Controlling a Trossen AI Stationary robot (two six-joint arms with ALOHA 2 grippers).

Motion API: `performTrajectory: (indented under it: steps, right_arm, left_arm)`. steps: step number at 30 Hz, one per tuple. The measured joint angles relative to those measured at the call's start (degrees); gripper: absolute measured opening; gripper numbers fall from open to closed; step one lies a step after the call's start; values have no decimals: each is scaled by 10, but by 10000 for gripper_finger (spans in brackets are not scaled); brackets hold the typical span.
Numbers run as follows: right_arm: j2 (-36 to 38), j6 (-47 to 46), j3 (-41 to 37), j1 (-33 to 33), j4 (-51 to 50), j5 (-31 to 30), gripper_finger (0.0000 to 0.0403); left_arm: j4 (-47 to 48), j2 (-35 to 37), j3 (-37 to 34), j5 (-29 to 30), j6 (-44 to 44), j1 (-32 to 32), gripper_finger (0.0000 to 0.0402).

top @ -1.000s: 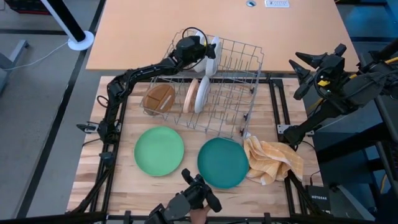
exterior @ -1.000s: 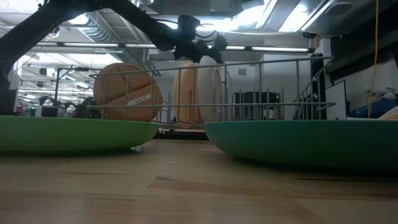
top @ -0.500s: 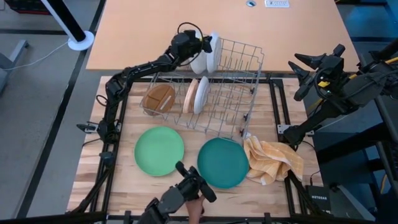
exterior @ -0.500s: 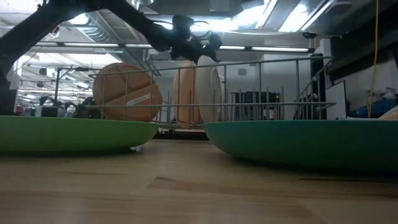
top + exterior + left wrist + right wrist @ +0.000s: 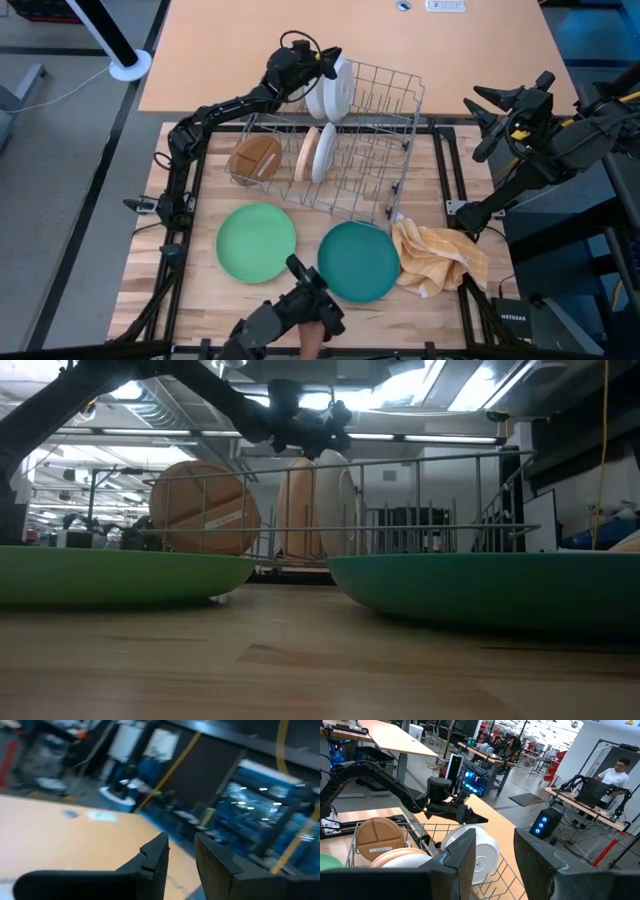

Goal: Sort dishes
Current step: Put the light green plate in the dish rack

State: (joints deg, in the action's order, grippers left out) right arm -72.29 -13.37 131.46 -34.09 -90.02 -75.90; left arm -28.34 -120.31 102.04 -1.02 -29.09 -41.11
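High view: the left gripper (image 5: 322, 62), jaws narrowly apart, sits beside two upright white plates (image 5: 332, 88) at the rack's (image 5: 400, 95) far edge (right gripper (image 5: 487, 103) waits, open); a nudge could tip them out.

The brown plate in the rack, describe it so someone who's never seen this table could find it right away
Start at the grey wire rack in the middle of the table. At its end toward the left arm's side, a round brown plate leans on edge. Its neighbours in the rack are a tan plate and white plates; it alone is dark brown and carries a pale label.
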Motion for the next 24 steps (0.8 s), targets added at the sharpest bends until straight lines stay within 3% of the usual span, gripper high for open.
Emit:
performTrajectory:
  steps: [7,14,18,24]
  right_arm:
    - [0,2,0,0,0,0,137]
    - [0,2,0,0,0,28,137]
    - [0,2,0,0,0,73,137]
    - [-9,1,0,0,0,152,137]
  left_arm:
    - [-78,16,0,-99,25,12,86]
    - [-51,78,0,-253,118,47,86]
    - [65,135,0,-325,185,81,86]
    - [388,226,0,-327,295,164,86]
